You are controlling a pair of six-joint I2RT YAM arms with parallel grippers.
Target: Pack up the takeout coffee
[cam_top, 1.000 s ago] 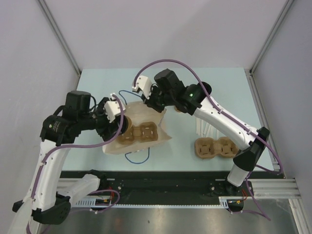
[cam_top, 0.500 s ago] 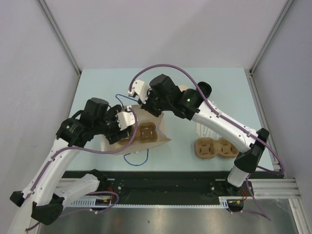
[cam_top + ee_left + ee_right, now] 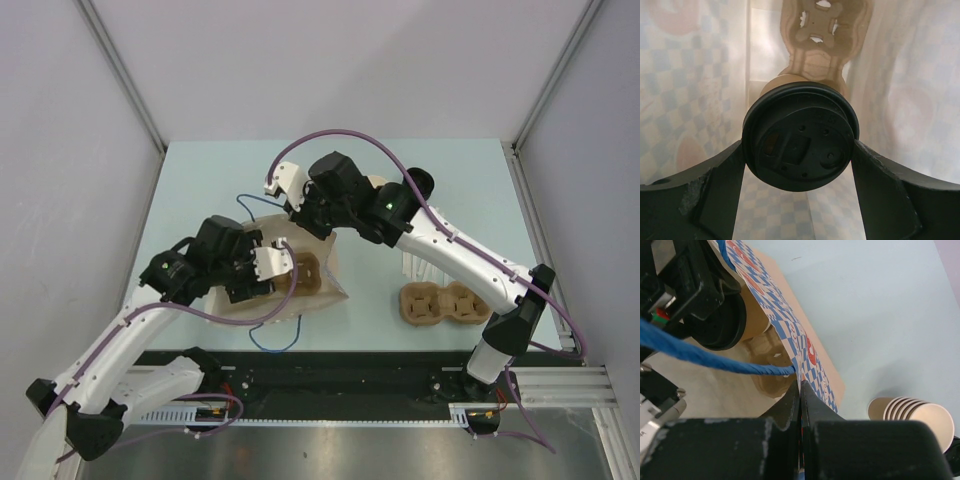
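Observation:
The takeout coffee [image 3: 800,137], a tan cup with a black lid, is gripped at the lid rim by my left gripper [image 3: 799,150]. It is held inside the paper bag [image 3: 690,75], just before a pulp cup carrier [image 3: 822,35]. In the top view my left gripper [image 3: 270,270] reaches into the bag [image 3: 328,287] and hides the cup; the carrier [image 3: 304,275] shows beside it. My right gripper [image 3: 800,386] is shut on the bag's checkered upper edge [image 3: 812,352] and holds the mouth up [image 3: 300,212]. The right wrist view shows the black lid [image 3: 722,325].
A stack of lidless tan cups [image 3: 912,415] lies behind the bag, partly hidden by the right arm [image 3: 375,188]. A second pulp carrier [image 3: 440,303] and white sticks [image 3: 415,268] lie at the right. The bag's blue cord handles [image 3: 275,340] lie at the front and the back.
My left arm has moved right and toward the near edge, carrying the coffee deeper into the bag. My right gripper has stayed shut on the bag's edge.

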